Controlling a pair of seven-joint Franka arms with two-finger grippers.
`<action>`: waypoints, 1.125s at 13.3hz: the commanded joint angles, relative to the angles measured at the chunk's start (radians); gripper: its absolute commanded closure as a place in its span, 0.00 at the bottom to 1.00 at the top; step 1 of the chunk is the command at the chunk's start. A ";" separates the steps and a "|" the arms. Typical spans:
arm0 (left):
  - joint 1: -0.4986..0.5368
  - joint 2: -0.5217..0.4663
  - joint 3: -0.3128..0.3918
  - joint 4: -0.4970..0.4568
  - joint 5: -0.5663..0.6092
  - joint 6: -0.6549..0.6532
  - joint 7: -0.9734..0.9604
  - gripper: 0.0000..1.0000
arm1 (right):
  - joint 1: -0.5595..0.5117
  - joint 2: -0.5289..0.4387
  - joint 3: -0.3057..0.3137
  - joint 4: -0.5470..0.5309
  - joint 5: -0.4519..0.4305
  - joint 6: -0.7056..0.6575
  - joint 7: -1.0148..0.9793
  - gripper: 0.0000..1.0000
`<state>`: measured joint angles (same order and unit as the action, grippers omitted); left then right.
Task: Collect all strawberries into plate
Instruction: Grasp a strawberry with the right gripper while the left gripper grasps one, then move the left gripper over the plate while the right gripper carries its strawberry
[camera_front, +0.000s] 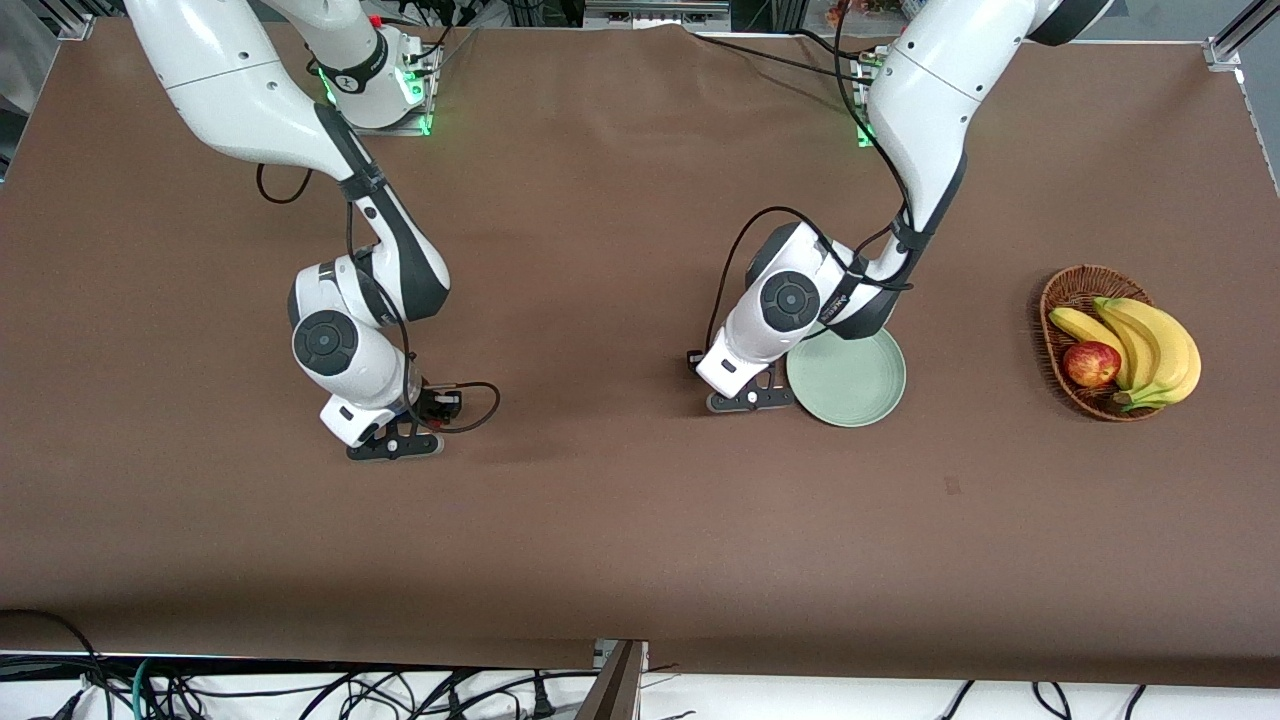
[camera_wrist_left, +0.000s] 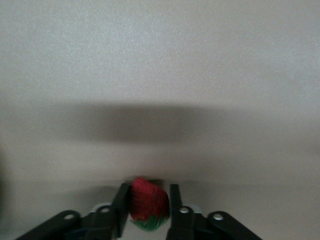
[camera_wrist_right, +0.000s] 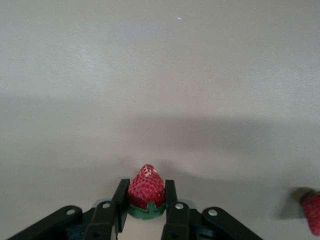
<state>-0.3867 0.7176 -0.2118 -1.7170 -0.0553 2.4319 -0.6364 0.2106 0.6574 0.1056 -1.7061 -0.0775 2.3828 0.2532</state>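
Look at the front view first: you see no berry there at all. The left gripper (camera_front: 750, 400) sits low at the table, just beside the pale green plate (camera_front: 850, 382) on its 9 o'clock side, toward the right arm's end. The right gripper (camera_front: 395, 447) is down at the table too, well apart from the plate, near the right arm's end.

The wrist views give you what the front view hides. In the left wrist view, the left gripper (camera_wrist_left: 146, 205) has its jaws closed on a strawberry (camera_wrist_left: 147, 202), red body between the black fingers (camera_wrist_left: 121, 207), green cap toward the palm. In the right wrist view, the right gripper (camera_wrist_right: 145, 200) is clamped on another strawberry (camera_wrist_right: 146, 189), tip pointing away from the palm. That view also shows you a third strawberry (camera_wrist_right: 312, 211) lying loose on the cloth, at the frame's edge and partly cut off.

The plate is bare, with no berry on it.

You can read lettering on the left arm's black band.

The table is covered in a plain brown cloth (camera_front: 620, 520). At the left arm's end stands a wicker basket (camera_front: 1075, 300) holding bananas (camera_front: 1150, 345) and a red apple (camera_front: 1091, 363). Black cables (camera_front: 300, 695) trail below the table's near edge.
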 joint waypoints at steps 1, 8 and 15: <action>-0.006 -0.035 0.014 0.010 0.006 -0.081 -0.014 0.90 | 0.024 -0.007 0.003 0.028 0.021 -0.045 0.059 0.92; 0.185 -0.216 0.014 0.020 0.029 -0.384 0.460 0.87 | 0.148 0.019 0.005 0.118 0.126 -0.071 0.273 0.92; 0.405 -0.126 0.008 0.011 0.011 -0.398 1.179 0.80 | 0.381 0.215 0.015 0.411 0.278 0.040 0.666 0.91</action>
<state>-0.0018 0.5536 -0.1848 -1.7039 -0.0379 2.0245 0.4399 0.5333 0.7716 0.1186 -1.4340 0.1679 2.3770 0.8153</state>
